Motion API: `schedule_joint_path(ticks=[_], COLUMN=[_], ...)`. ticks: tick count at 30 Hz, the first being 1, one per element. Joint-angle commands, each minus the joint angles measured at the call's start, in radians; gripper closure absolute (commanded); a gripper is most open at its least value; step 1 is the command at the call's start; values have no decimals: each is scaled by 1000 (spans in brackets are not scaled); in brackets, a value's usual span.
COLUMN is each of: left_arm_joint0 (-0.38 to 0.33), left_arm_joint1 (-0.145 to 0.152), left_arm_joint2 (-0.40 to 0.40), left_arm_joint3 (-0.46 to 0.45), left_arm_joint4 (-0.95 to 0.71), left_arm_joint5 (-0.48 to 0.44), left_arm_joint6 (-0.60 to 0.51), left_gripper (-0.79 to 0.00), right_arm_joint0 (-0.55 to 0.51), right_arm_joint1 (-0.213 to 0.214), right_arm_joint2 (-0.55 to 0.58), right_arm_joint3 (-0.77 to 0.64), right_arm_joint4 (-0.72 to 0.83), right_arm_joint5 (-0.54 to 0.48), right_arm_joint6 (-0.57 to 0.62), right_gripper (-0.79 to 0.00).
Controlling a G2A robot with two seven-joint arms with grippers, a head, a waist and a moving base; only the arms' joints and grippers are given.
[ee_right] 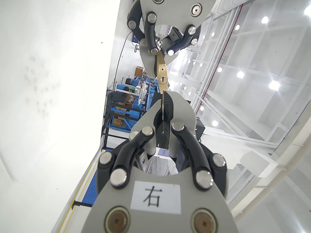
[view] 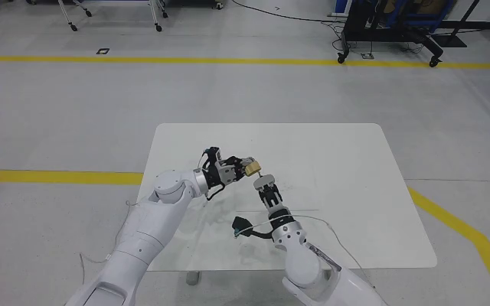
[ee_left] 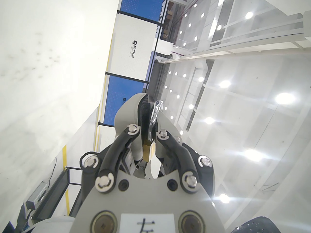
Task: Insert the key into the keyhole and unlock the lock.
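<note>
Above the table [view: 344, 153], brass lock [ee_right: 161, 70] tight in left hand [ee_left: 151, 115], key [ee_right: 165, 120] tight in right hand [ee_right: 165, 99].

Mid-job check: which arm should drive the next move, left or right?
Right. The right hand grips the black-headed key close to the empty keyhole of the brass padlock; the left hand clamps that padlock, keyhole facing the key.

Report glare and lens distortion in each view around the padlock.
Top view: even light, no glare on the brass padlock in the left gripper. Left wrist view: ceiling lamps flare, the white table washes out, straight beams bow. Right wrist view: same flare and bowing, yet the keyhole and the small key in the right gripper are glare-free.
</note>
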Motion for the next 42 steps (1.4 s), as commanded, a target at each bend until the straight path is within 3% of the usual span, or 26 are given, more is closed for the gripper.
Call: schedule_joint_path(ticks=[1, 19, 42], left_arm_joint0=[0, -1, -5], left_arm_joint1=[0, 0, 4], left_arm_joint2=[1, 7, 34], left_arm_joint3=[-1, -6, -23], left_arm_joint4=[6, 38, 192], left_arm_joint5=[8, 19, -56], left_arm_joint6=[4, 4, 11], left_gripper=[0, 0, 0], right_arm_joint0=[5, 26, 15], right_arm_joint1=[-3, -32, -54], right_arm_joint2=[-8, -21, 21], right_arm_joint3=[3, 26, 7], right_arm_joint4=[-8, -8, 21], right_arm_joint5=[-20, -96, -256], right_arm_joint6=[-5, 11, -33], right_gripper=[0, 0, 0])
